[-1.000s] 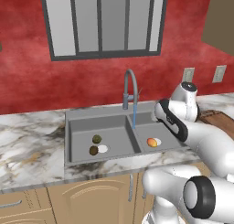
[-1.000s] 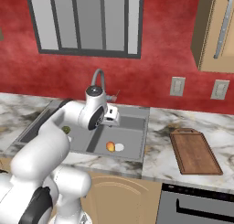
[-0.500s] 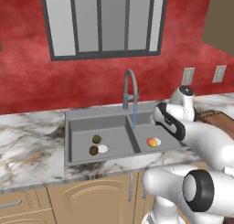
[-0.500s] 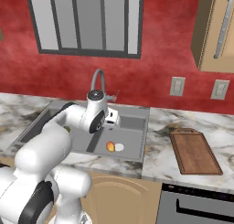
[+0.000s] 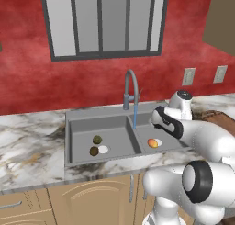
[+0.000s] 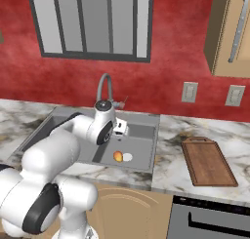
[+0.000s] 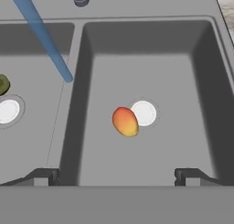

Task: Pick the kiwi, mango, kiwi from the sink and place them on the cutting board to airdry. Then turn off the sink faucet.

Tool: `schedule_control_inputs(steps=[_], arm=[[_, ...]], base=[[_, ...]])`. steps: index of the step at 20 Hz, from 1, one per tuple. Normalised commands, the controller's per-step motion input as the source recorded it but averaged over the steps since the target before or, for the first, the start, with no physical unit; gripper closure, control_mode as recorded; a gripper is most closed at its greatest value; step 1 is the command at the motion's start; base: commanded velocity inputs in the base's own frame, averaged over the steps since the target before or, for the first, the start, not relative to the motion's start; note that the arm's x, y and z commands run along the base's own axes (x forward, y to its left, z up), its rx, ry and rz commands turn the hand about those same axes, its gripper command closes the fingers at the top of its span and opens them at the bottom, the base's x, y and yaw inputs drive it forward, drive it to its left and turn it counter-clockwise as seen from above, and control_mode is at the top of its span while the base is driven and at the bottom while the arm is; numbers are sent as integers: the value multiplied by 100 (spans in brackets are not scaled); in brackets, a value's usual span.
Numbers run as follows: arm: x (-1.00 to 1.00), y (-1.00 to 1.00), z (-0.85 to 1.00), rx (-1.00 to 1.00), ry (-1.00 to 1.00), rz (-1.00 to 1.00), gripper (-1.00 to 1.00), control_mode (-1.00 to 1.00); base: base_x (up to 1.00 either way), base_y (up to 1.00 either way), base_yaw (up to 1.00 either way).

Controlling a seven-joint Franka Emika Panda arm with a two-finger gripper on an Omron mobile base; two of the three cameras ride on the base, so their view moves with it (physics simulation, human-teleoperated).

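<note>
Two kiwis (image 5: 95,145) lie in the left basin of the sink (image 5: 69,127), at nine o'clock from the mango (image 7: 124,121), which touches the right basin's drain. Above it, the gripper (image 7: 116,175) hovers, jaws wide and empty. At three o'clock, the cutting board (image 6: 208,162) rests on the counter.

The left base view looks forward and down from behind the arm, on its left, with the sink (image 5: 114,137) mid-frame at a middling distance and the hand at the basins' right end. The right base view looks the same way from the arm's other side, sharing the sink (image 6: 141,135) and faucet (image 6: 104,89) with it and taking in the cutting board (image 6: 208,161) well off to the hand's right. The hand view sits closest, staring steeply down into the right basin just below the hand, where the mango (image 7: 124,121) it shares with both base views lies touching the white drain (image 7: 144,112).
</note>
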Motion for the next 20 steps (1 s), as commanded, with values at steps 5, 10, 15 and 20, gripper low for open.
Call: schedule_control_inputs(steps=[5,10,15,20], arm=[[6,-11,-19,0,0,0,-100,-100],[17,-10,-18,0,1,0,-100,-100],[17,-1,-13,0,0,0,-100,-100],[10,0,-11,0,0,0,-100,-100]], base=[[0,0,0],[0,0,0],[0,0,0],[0,0,0]])
